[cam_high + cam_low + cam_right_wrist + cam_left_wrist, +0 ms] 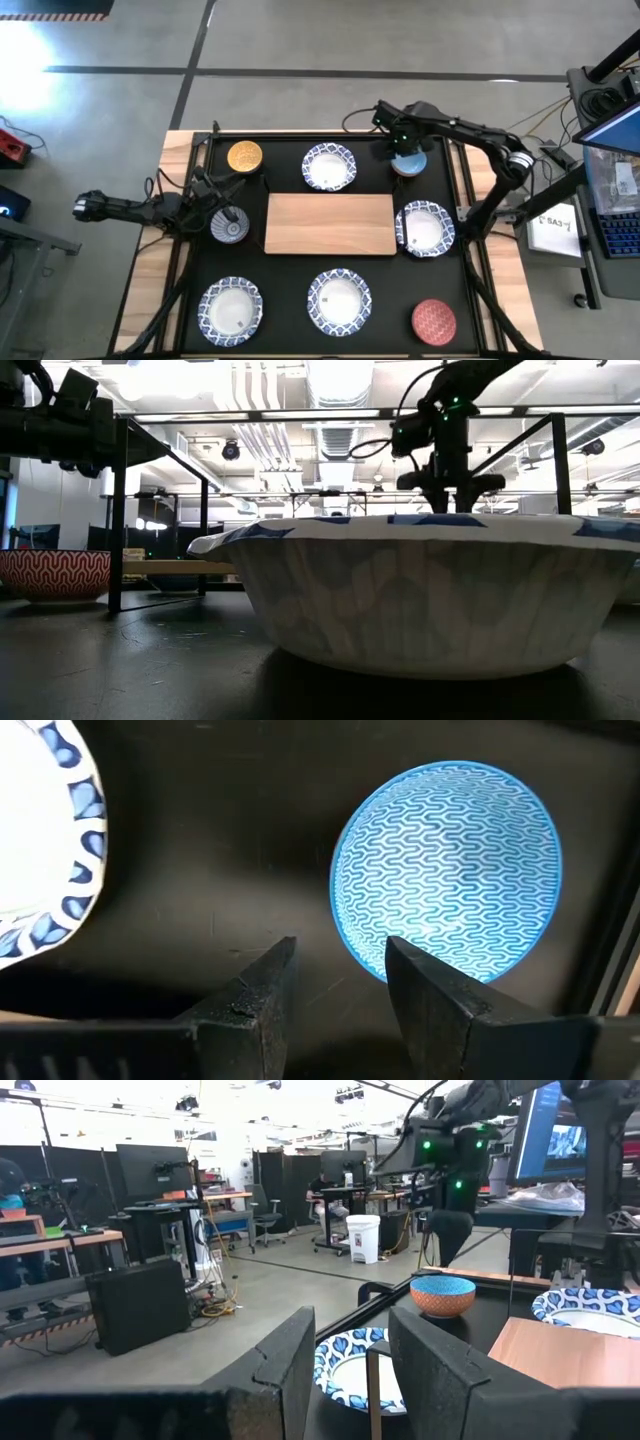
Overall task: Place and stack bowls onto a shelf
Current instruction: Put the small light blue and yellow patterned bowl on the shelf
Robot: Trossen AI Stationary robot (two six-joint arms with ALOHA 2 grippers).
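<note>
Wide patterned bowl fills the near table, arms overhead.

A wide blue-and-white patterned bowl [425,595] sits close on the black table [120,660], filling the middle and right. At the far left stands a red speckled bowl [55,573], with the light wooden shelf [178,567] beyond it on thin black supports. A dark arm [450,430] with green lights hangs down behind the big bowl's rim; another dark arm [70,415] reaches in at upper left.

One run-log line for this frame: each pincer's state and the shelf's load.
right pincer: open, above blue bowl | left pincer: at blue-white patterned small bowl, grip unclear | shelf: no bowls on it
</note>
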